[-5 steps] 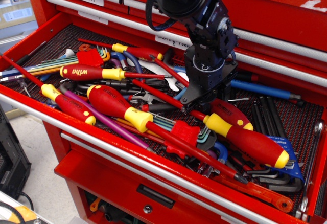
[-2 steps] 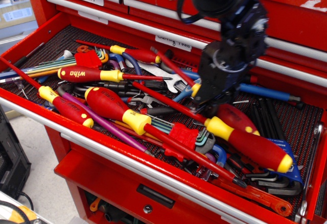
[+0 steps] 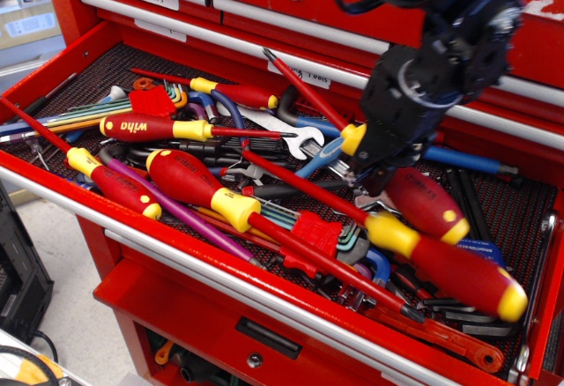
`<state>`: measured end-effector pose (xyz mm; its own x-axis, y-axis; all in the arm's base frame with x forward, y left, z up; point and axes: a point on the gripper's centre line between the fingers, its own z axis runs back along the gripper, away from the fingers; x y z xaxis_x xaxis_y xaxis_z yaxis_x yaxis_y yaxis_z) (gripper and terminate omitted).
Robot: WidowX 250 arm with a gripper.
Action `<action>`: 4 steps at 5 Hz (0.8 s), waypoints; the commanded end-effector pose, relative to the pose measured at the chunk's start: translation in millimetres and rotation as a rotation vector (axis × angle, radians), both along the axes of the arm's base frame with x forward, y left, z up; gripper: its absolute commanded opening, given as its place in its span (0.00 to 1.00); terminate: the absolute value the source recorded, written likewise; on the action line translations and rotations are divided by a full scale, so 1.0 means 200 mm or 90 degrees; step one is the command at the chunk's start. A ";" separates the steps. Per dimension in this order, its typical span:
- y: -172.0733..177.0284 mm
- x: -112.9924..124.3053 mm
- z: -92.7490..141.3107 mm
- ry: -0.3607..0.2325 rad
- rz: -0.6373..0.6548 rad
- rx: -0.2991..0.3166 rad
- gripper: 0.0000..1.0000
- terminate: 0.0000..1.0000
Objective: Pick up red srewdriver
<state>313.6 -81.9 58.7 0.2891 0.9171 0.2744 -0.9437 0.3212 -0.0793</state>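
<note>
The red screwdriver (image 3: pixel 427 203) has a fat red handle, a yellow end cap and a yellow collar. It lies tilted at the right of the open drawer, its thin red shaft pointing up and left toward the cabinet. My gripper (image 3: pixel 376 167) comes down from above and is shut on it at the collar end of the handle. The slightly bigger screwdriver of the same colours (image 3: pixel 463 271) lies just in front of it and looks to be touching it. The "wiha" screwdriver (image 3: pixel 145 127) lies at the left.
The drawer (image 3: pixel 264 286) is packed with tools: another big red-and-yellow screwdriver (image 3: pixel 189 179), a smaller one (image 3: pixel 110 181), coloured hex keys (image 3: pixel 88 113), a wrench (image 3: pixel 295 142), a blue-handled tool (image 3: pixel 458 155) and black hex keys at the right. Closed drawers rise behind.
My gripper has moved right and slightly up with the red screwdriver. Its shaft tip has swung up off the pile. The bigger screwdriver has been pushed to the right.
</note>
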 end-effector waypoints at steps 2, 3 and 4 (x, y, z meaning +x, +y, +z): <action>0.07 -0.03 0.50 -0.055 -0.003 0.048 0.00 0.00; 0.06 -0.07 0.61 -0.081 -0.015 0.129 0.00 0.00; 0.09 -0.05 0.75 -0.094 -0.026 0.185 0.00 0.00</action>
